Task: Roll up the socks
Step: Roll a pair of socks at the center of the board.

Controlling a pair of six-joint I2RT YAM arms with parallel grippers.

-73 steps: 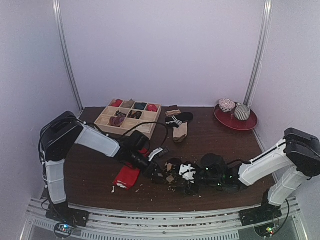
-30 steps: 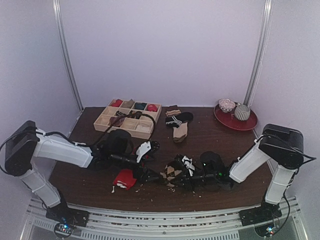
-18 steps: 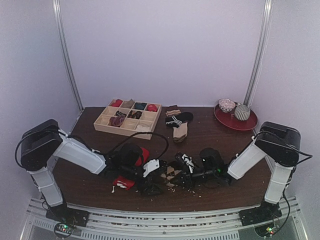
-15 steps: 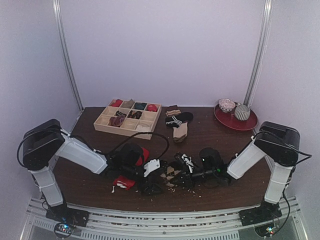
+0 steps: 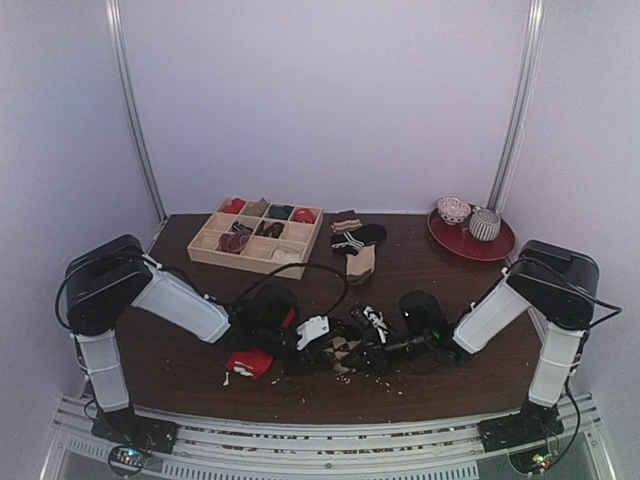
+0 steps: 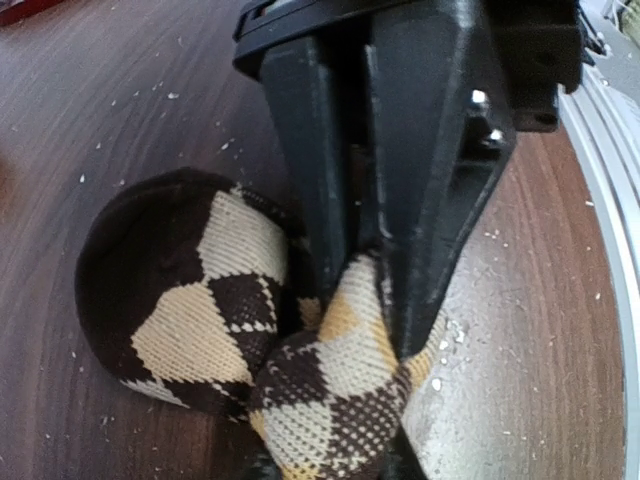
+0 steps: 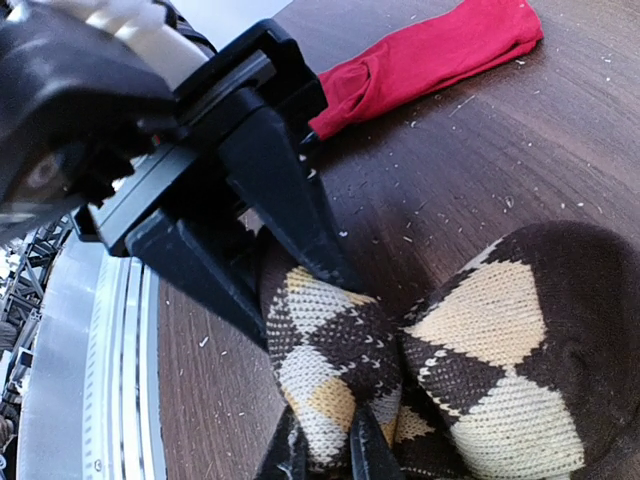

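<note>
Fabric looks soft and limp, so I have left gripper [image 6: 365, 300] and right gripper [image 7: 325, 445] both clamped on a bunched fold of the argyle sock [image 6: 190, 290], between their tips.

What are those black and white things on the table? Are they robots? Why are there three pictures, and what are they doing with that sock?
Yes, they are robots: a left arm and a right arm, bolted to the near edge of the table. Each one ends in a gripper, which is two fingers that pinch like tongs.

The wide picture comes from a camera up above. The other two come from little cameras on the wrists, so you see the fingers up close.

The left gripper and the right gripper are both pinching the same brown diamond sock. A red sock lies nearby. Further back are a wooden tray with what look like rolled socks in it, some loose socks and a red plate.
</note>
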